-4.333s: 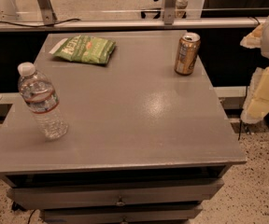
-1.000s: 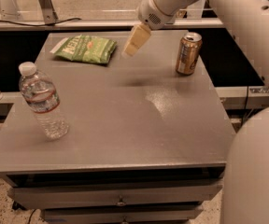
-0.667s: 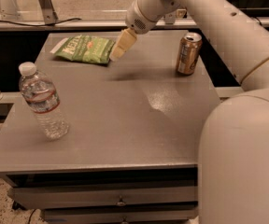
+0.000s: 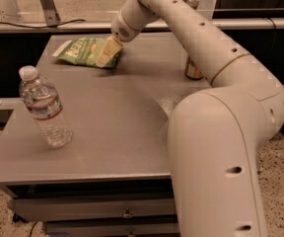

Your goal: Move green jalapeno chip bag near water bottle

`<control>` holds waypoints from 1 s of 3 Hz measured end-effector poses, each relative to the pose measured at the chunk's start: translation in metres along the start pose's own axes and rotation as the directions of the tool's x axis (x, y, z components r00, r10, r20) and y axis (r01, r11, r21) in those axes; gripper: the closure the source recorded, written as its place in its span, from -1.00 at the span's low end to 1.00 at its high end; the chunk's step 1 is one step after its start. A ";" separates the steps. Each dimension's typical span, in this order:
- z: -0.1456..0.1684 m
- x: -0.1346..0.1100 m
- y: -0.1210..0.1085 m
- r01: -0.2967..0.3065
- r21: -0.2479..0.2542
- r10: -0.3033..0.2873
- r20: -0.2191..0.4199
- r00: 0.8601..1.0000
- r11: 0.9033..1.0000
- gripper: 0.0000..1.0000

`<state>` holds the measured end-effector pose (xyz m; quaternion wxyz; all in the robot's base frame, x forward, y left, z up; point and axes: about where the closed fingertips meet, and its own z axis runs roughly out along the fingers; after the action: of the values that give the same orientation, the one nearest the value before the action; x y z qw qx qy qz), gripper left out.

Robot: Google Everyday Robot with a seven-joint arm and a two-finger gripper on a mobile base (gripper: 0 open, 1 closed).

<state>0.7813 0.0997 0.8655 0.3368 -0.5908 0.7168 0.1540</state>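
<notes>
The green jalapeno chip bag lies flat at the far left of the grey table. The water bottle stands upright near the table's front left, with a white cap and a red-and-white label. My gripper has come down onto the right end of the chip bag, its pale fingers pointing down and left over the bag's edge.
A gold-brown drink can stands at the far right of the table, mostly hidden behind my arm. My arm's large white links fill the right side of the view. A metal rail runs behind the table. Drawers sit under the tabletop.
My arm has swung in from the right and moved left and down across the table. The gripper now sits at the chip bag's right end. Bag, bottle and can have not moved.
</notes>
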 end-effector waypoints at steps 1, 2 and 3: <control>0.027 0.004 -0.001 -0.017 -0.020 0.017 -0.010 1.000 1.000 -0.65; 0.034 0.006 -0.004 -0.026 -0.021 0.025 -0.014 1.000 0.999 -0.19; 0.020 -0.002 -0.010 -0.013 -0.003 0.013 -0.002 1.000 1.000 0.31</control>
<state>0.7970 0.1114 0.8543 0.3341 -0.5869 0.7207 0.1567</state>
